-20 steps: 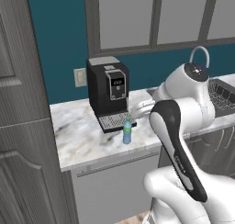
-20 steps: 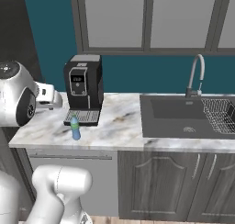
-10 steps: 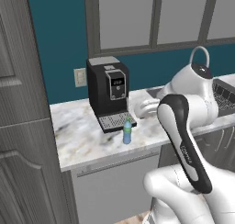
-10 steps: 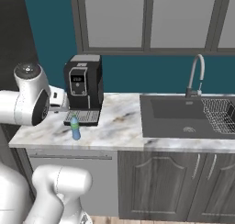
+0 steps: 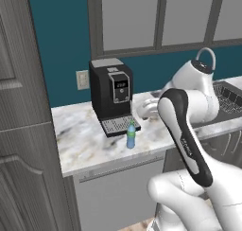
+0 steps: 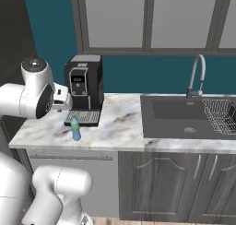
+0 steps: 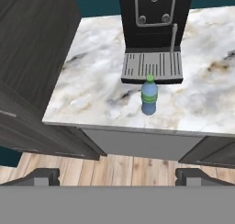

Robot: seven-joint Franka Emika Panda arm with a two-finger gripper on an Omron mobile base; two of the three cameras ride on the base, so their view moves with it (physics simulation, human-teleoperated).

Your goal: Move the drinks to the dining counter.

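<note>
Standing upright on the marble worktop (image 7: 96,81), small blue-green bottle (image 7: 148,95) sits just in front of coffee machine (image 5: 110,93) drip tray (image 7: 152,67); gripper (image 7: 117,175) open, empty.

Glossy marbled worktop (image 7: 96,87) — translucent blue-green plastic bottle (image 7: 148,96), matt wood floor (image 7: 114,170).

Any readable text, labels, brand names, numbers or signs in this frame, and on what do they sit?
None can be read.
Black coffee machine: its small front display panel shows pale marks, too blurred to read.
Small blue-green bottle with green cap: a green band, no legible label.
White wall outlet: no writing.
</note>
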